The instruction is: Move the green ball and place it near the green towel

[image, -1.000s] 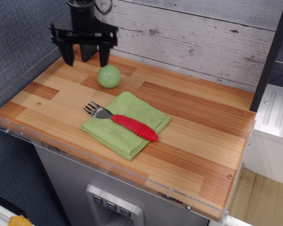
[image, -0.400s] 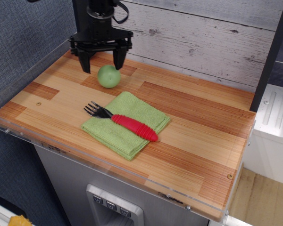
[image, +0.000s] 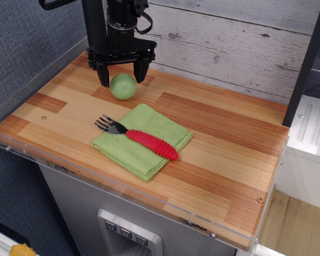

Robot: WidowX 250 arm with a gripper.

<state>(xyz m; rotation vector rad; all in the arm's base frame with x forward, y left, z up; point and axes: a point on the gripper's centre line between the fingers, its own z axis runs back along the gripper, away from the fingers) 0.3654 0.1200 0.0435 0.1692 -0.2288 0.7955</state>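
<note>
Resting spot: the green ball [image: 122,86] is seen on the wooden table [image: 229,154], toward the back left, just beyond the far corner of the green towel [image: 144,140], with a narrow strip of bare wood between them.
Tool: the gripper [image: 122,78] is held over the ball with its jaws spread wide, one finger to either side; nothing is gripped.
On the towel: a red-handled fork [image: 141,140] is laid across the cloth.
Step in hand: the approach to the grasp, judged from the open fingers straddling the ball.
Next move: a further descent is called for, then a closing at the ball's widest part, since a smooth sphere may be squeezed out sideways.
</note>
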